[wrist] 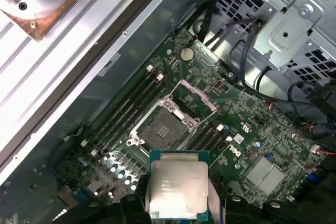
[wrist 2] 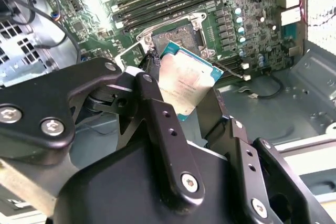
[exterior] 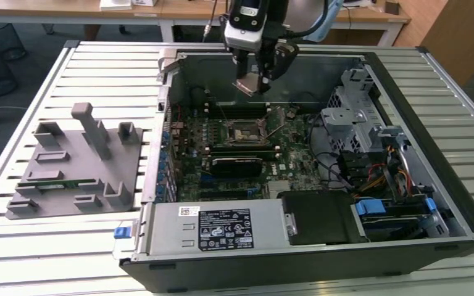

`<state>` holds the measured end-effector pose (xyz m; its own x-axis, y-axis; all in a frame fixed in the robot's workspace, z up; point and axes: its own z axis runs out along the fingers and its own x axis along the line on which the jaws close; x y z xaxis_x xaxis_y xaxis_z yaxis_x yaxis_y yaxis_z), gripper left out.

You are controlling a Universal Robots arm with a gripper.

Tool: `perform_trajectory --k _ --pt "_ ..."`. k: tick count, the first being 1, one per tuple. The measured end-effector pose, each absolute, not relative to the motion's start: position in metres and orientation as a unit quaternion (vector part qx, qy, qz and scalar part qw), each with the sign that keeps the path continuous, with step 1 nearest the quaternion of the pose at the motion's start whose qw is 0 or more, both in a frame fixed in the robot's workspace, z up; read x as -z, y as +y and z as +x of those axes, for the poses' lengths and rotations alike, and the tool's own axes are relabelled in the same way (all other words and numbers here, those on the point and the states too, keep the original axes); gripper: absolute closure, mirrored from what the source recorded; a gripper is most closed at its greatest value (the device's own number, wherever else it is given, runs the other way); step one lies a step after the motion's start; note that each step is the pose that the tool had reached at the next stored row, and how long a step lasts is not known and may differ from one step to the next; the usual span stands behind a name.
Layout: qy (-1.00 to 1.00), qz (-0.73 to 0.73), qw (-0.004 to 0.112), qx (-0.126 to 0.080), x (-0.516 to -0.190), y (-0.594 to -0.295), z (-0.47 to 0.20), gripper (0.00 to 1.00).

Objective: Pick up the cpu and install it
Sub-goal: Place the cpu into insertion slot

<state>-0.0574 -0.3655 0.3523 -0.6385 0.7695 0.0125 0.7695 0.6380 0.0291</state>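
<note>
The cpu (exterior: pixel 249 85) is clamped by two opposite edges in the end effector (exterior: pixel 253 82), so it sits directly between the fingertips, with its silver top turned toward both wrist cameras. It is held in the air inside the open computer case (exterior: pixel 434 142), which lies on the slatted counter (exterior: pixel 97 68), near the case wall toward the counter's far edge. The open socket (exterior: pixel 244 131) on the motherboard (exterior: pixel 291 154) is seen below the cpu and apart from it, apparently offset toward the counter's near edge. As the cpu is square, no long axis is found; its rotation against the socket is judged to matter.
</note>
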Motion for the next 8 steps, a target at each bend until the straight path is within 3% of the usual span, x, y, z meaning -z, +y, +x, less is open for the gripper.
perform_trajectory --k 8 --pt "0.885 0.466 0.001 -0.016 -0.3517 -0.3655 -0.0574 0.47"
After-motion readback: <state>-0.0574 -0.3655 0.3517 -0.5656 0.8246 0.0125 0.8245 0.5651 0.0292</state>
